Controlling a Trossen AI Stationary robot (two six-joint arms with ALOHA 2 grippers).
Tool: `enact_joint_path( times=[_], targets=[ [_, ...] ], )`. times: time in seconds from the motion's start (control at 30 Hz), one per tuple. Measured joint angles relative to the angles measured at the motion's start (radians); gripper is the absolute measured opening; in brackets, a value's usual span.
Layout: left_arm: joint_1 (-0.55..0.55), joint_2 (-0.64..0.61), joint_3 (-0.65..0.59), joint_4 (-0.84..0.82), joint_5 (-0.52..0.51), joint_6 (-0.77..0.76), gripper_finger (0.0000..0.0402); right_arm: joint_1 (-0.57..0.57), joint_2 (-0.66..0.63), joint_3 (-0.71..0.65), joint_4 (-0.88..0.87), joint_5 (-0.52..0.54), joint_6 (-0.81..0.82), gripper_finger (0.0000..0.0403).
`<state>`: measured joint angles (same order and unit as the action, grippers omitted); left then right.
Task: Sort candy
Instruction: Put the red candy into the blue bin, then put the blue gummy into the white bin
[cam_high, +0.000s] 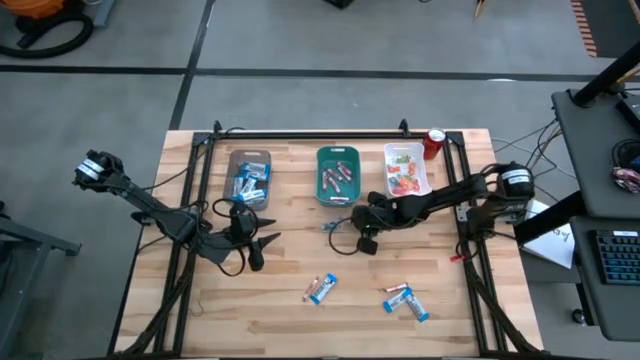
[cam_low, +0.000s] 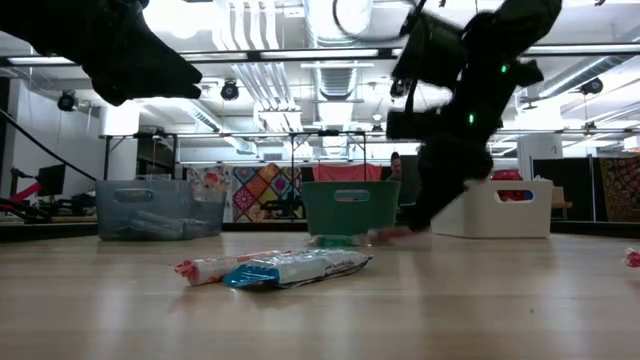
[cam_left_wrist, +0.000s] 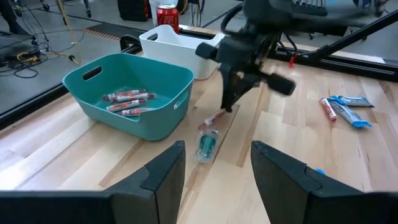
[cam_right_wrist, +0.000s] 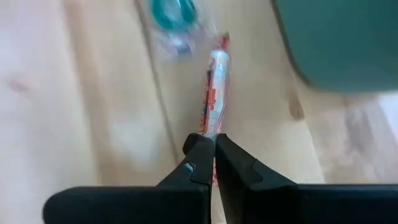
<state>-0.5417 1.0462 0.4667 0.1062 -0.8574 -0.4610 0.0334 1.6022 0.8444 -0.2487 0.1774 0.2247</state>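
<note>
Your right end effector (cam_right_wrist: 214, 149) is down at the counter (cam_high: 300, 320) just in front of the teal tray (cam_high: 338, 190), its fingers pressed together on one end of a red stick (cam_right_wrist: 214, 93) — a low, end-on pinch that suits a thin sweet lying flat, and it sits next to the tray where such sticks already lie. A green piece (cam_left_wrist: 206, 144) lies just beside the stick, not gripped. Your left end effector (cam_left_wrist: 214, 180) waits over the left part of the counter in front of the brown tray (cam_high: 249, 158), fingers spread and empty, well clear of the right arm's reach. The three trays stand in a row at the far edge, apparently one per kind: blue-and-white bars in the brown one, red sticks in the teal one, mixed red and orange pieces in the white tray (cam_high: 407, 152). A red can (cam_high: 435, 143) stands beside the white tray. In the teal tray you can count about five sticks; the other trays' contents are too small to count. Loose on the near counter: a pair of sweets (cam_high: 320, 289) touching each other, and a cluster of two or three (cam_high: 405, 298) to their right — so several remain to sort.
</note>
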Motion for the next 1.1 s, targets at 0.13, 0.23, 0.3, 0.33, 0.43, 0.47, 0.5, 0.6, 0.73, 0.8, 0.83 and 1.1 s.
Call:
enact_joint_path(
  times=[0.13, 0.23, 0.3, 0.33, 0.43, 0.47, 0.5, 0.6, 0.73, 0.8, 0.83, 1.1],
  targets=[
    [0.0, 0.0, 0.0, 0.001, 0.0, 0.0, 0.0166, 0.016, -0.059, 0.002, 0.015, -0.017, 0.0, 0.0007],
    [0.0, 0.0, 0.0, 0.003, 0.0, 0.0, 0.0166, 0.028, -0.089, 0.002, 0.015, -0.013, 0.0, 0.0007],
    [0.0, 0.0, 0.0, 0.003, 0.0, 0.0, 0.0166, 0.035, -0.11, 0.002, 0.018, -0.012, 0.0, 0.0008],
    [0.0, 0.0, 0.0, 0.005, 0.0, 0.0, 0.0166, 0.037, -0.118, 0.002, 0.028, -0.011, -0.003, 0.0008],
    [0.0, 0.0, 0.0, 0.007, 0.0, 0.0, 0.0166, 0.039, -0.131, 0.002, 0.066, -0.009, -0.013, 0.0008],
    [0.0, 0.0, 0.0, 0.007, 0.0, 0.0, 0.0166, 0.039, -0.135, 0.002, 0.087, -0.008, -0.016, 0.0008],
    [0.0, 0.0, 0.0, 0.006, 0.0, 0.0, 0.0166, 0.036, -0.139, 0.002, 0.114, -0.004, -0.022, 0.0008],
    [0.0, 0.0, 0.0, 0.007, 0.0, 0.0, 0.0166, 0.018, -0.148, 0.003, 0.186, 0.004, -0.059, 0.0008],
    [0.0, 0.0, 0.0, 0.009, 0.0, 0.0, 0.0166, -0.03, -0.155, 0.004, 0.265, 0.006, -0.105, 0.0008],
    [0.0, 0.0, 0.0, 0.01, 0.0, 0.0, 0.0166, -0.065, -0.155, 0.013, 0.277, 0.018, -0.126, 0.0008],
    [0.0, 0.0, 0.0, 0.011, 0.0, 0.0, 0.0166, -0.084, -0.154, 0.018, 0.277, 0.038, -0.135, 0.0008],
    [0.0, 0.0, 0.0, 0.013, 0.0, 0.0, 0.0166, -0.255, -0.147, 0.033, 0.291, 0.143, -0.116, 0.0009]
  ],
)
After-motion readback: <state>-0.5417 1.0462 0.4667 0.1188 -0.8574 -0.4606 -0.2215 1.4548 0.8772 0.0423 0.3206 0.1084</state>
